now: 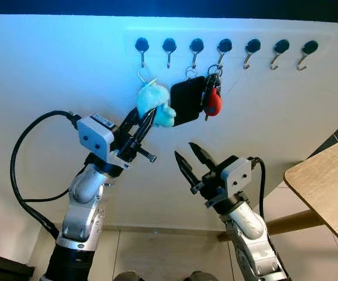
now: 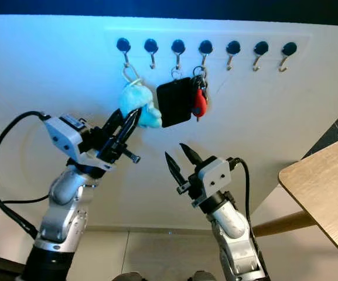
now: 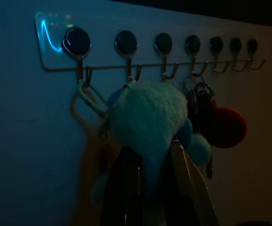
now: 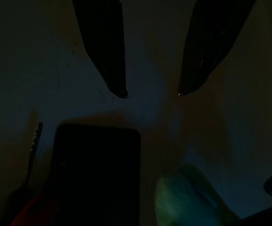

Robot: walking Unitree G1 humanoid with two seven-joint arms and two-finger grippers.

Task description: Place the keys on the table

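A blue plush keychain (image 1: 156,104) hangs by a silver carabiner (image 3: 89,96) from the leftmost hook (image 1: 142,44) of a wall rack. My left gripper (image 1: 148,120) reaches up to it and is shut on the plush from below. Beside the plush hang a black card holder (image 1: 187,100) and a bunch of keys with a red fob (image 1: 214,102). My right gripper (image 1: 190,154) is open, below the card holder and clear of it; in the right wrist view its fingertips (image 4: 118,92) point at the wall just past the black holder (image 4: 95,174).
The rack has several black-capped hooks (image 1: 253,45); those on the right are bare. A light wooden table (image 1: 327,187) juts in at the right, with a wooden leg (image 1: 292,222) beneath it. Tiled floor (image 1: 169,252) lies below the white wall.
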